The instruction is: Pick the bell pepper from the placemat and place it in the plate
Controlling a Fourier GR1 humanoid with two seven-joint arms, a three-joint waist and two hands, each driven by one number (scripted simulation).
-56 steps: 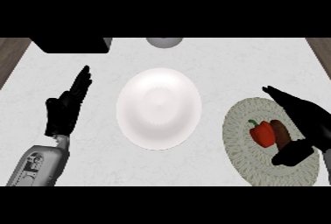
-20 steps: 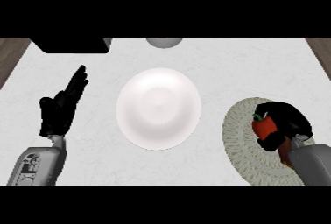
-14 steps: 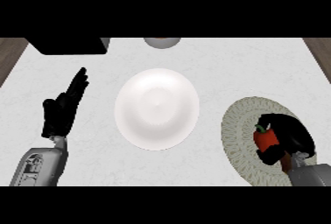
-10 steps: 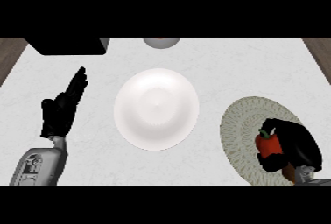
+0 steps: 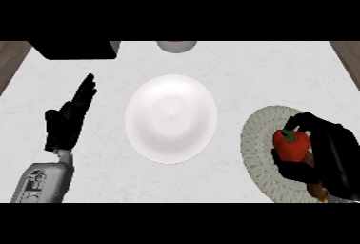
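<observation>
Your right hand (image 5: pixel 330 157) sits at the right side, over the round woven placemat (image 5: pixel 256 143), and its black fingers and thumb are curled around the red bell pepper (image 5: pixel 290 144) with the green stem, so the pepper is in your hand above the mat. The white plate (image 5: pixel 171 118) lies in the middle of the pale counter (image 5: pixel 253 71), just to the left of the mat, with nothing on it. Your left hand (image 5: pixel 65 125) rests at the left side with its fingers straight and pointing up, holding nothing, well apart from the plate.
</observation>
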